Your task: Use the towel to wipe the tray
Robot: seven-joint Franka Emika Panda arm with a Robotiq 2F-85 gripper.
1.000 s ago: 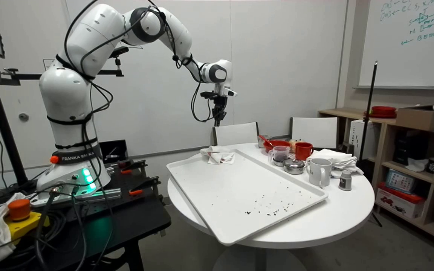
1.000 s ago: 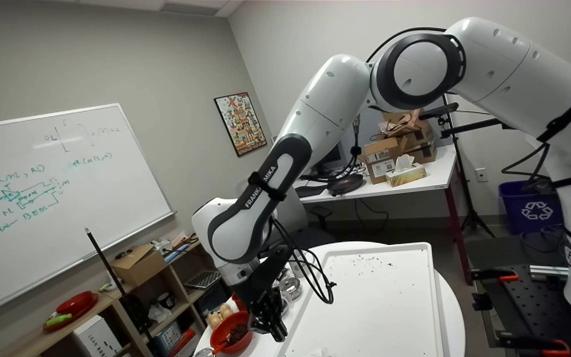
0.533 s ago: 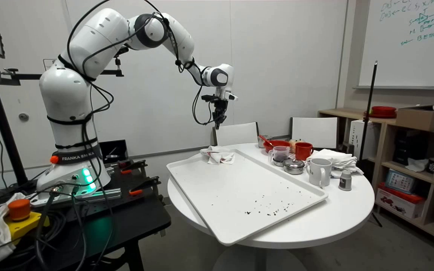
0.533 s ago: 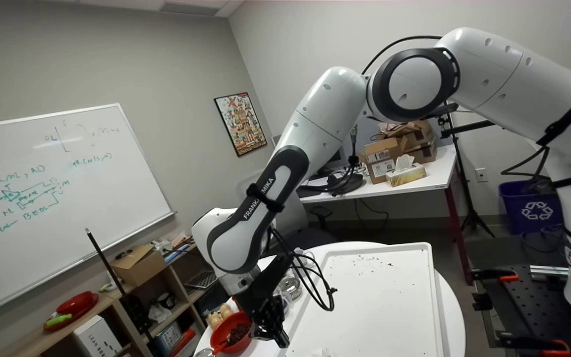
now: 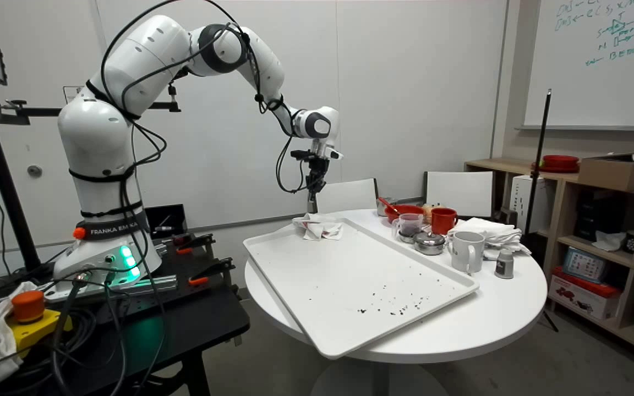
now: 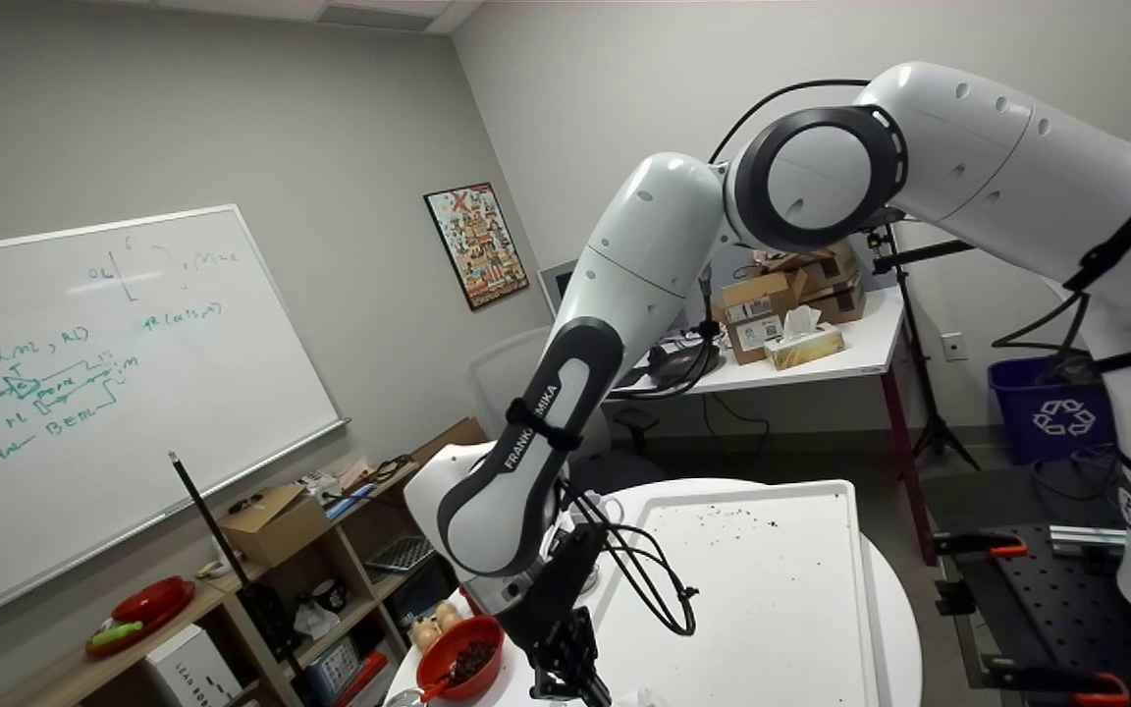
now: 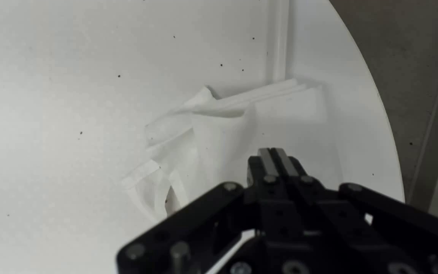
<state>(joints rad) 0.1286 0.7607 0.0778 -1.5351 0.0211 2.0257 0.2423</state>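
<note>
Wiping yet to come, towel (image 5: 322,227) ungripped

The job looks barely begun. The towel lies crumpled over the far rim of the tray (image 5: 339,275), close to the far corner. The gripper (image 7: 274,149) hangs over it or just beside it, its two fingers (image 7: 267,161) pressed together with nothing between them; whether they touch the cloth I cannot tell. By my judgement the reach is nearly made, while the grip, the carry and the wipe itself are left. The crumbs (image 5: 402,312) are strewn at the near right end of the tray, well apart from the towel, so that part most needs the work. The fingers would have to spread first, then come down on a fold.

Now the count: one arm (image 6: 664,231), one gripper, one table (image 5: 493,313), one tray on it, one towel on the tray. The crumbs are too many and too small to number; dark specks (image 7: 119,76) in the wrist view may be more of them. To the right of the tray stand one red bowl (image 6: 443,648) with one red handle (image 5: 387,205) in it, one red mug (image 5: 443,221), at least one white mug (image 5: 462,253), one clear cup (image 5: 409,224), one pot (image 5: 429,244) and one shaker (image 5: 504,265). One heap of cloths (image 5: 485,231) lies just beyond the white mug, too tangled to count. Two chairs (image 5: 458,192) stand past the table's far edge.
</note>
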